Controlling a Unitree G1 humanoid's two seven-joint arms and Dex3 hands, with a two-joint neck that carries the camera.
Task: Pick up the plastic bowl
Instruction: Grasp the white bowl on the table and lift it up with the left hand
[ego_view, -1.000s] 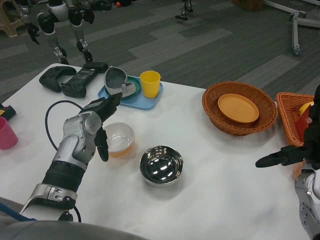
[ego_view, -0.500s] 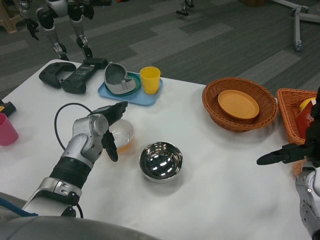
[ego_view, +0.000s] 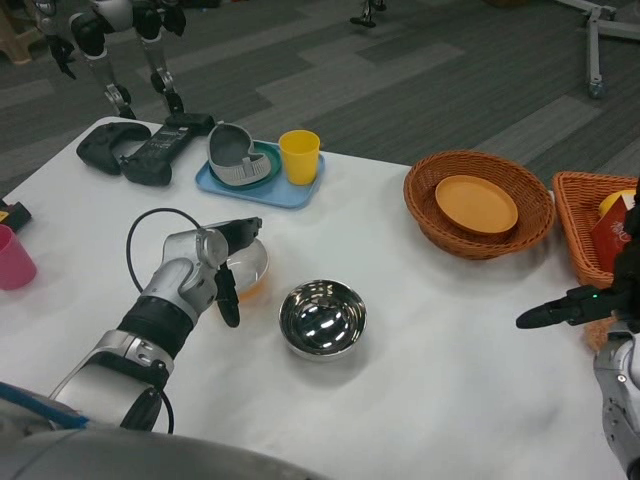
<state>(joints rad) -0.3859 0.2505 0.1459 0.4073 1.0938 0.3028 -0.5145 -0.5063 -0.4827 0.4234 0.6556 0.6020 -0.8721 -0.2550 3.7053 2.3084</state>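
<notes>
Since the earlier frame, my left hand (ego_view: 228, 262) had closed in on the plastic bowl (ego_view: 247, 268), fingers spread across its near rim, holding nothing. I judged a lower wrap around the rim best.

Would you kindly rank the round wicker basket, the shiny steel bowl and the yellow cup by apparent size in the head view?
1. Round wicker basket
2. Shiny steel bowl, though it sits nearer the camera
3. Yellow cup

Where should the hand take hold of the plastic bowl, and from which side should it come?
Grip the plastic bowl at its thin rim, coming from its left side, where the left hand already is. It stands upright and open, and the steel bowl crowds its right.
</notes>
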